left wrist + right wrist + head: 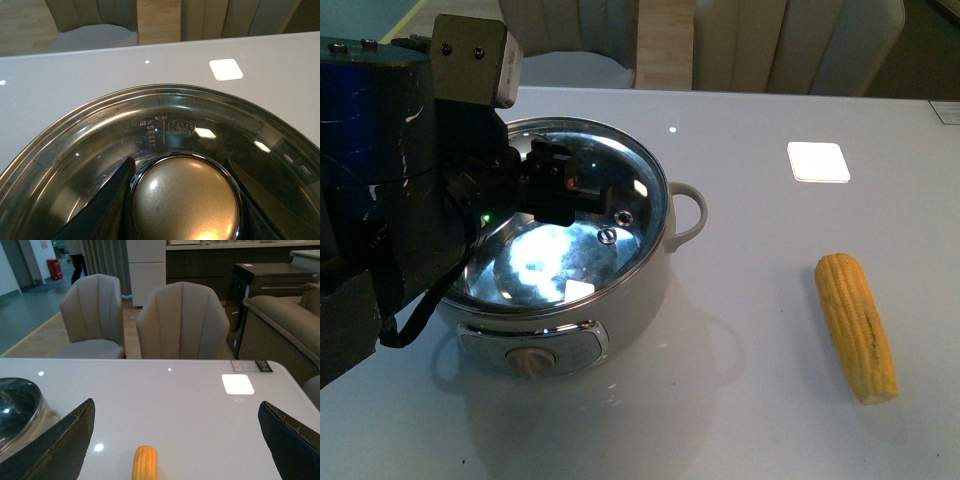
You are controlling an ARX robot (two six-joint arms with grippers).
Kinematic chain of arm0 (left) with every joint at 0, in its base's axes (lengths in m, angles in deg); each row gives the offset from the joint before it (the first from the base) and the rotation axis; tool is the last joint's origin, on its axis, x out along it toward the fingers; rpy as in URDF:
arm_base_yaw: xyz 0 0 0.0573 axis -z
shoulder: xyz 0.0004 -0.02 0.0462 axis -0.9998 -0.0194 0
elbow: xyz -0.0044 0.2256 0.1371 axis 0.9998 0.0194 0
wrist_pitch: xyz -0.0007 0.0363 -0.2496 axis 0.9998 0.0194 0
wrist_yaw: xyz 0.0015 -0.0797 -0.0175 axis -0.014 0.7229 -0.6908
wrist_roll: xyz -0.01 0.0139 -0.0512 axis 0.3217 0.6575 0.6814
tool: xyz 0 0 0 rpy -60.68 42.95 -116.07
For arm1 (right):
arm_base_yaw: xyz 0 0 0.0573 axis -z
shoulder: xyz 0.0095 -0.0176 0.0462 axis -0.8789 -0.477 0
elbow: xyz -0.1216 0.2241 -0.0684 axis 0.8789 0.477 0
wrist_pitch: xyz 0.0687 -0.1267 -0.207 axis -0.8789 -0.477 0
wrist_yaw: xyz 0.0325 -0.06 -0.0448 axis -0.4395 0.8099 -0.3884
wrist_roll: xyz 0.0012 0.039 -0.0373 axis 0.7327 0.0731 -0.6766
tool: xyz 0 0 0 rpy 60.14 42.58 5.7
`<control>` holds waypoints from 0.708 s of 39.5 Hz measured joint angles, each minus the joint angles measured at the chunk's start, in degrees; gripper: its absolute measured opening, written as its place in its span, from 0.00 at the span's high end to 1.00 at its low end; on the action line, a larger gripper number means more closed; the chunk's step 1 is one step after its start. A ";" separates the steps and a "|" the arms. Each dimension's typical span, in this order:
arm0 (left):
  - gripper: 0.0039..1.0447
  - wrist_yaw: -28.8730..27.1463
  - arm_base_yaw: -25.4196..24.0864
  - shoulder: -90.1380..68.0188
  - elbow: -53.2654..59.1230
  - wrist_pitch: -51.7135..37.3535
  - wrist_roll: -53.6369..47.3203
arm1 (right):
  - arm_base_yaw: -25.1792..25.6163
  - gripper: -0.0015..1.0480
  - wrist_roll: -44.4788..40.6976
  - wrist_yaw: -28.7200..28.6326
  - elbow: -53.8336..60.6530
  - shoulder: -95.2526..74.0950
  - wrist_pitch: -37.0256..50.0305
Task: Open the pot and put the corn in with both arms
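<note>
Left arm (380,180) fills the near left of the front view, a bulky black body with a grey camera block on top. It reaches over the pot (640,290).

Left hand (178,160): black fingers (100,210) sit tight on either side of the lid knob (185,200), their edges meeting its chrome ring. The hand is pinching the knob.

Pot: round with a cream-white body. It stands on the worktop (770,420), left of centre. A loop handle (688,215) sticks out on its right side. The control knob (532,360) faces the camera. The glass lid (75,150) with a steel rim is seated on the pot.

Contents: through the glass I see the shiny steel inner bowl, with a printed level scale (155,131) on its far wall. The lid glare is strong.

Corn (857,325): a single yellow cob, husk-free, lying flat on the worktop to the right of the pot and well apart from it. Its long axis runs roughly away from the camera. The flat cut end is nearest and the rounded end is farther off. Nothing touches it.

Right hand (176,404): fingers (60,445) are spread wide and hold nothing, above the worktop. One end of the corn (145,462) shows between them in the right wrist view, clear of both.

A bright white square (818,162) lies on the worktop beyond the corn.
</note>
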 joint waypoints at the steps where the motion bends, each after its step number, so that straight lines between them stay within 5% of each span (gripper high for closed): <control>1: 0.57 0.00 0.00 0.11 -0.02 0.20 -0.02 | 0.00 0.08 0.00 0.00 0.00 0.00 0.00; 28: 0.58 -1.49 -0.59 11.93 -0.31 9.64 -2.03 | 0.00 0.08 0.00 0.00 0.00 0.00 0.00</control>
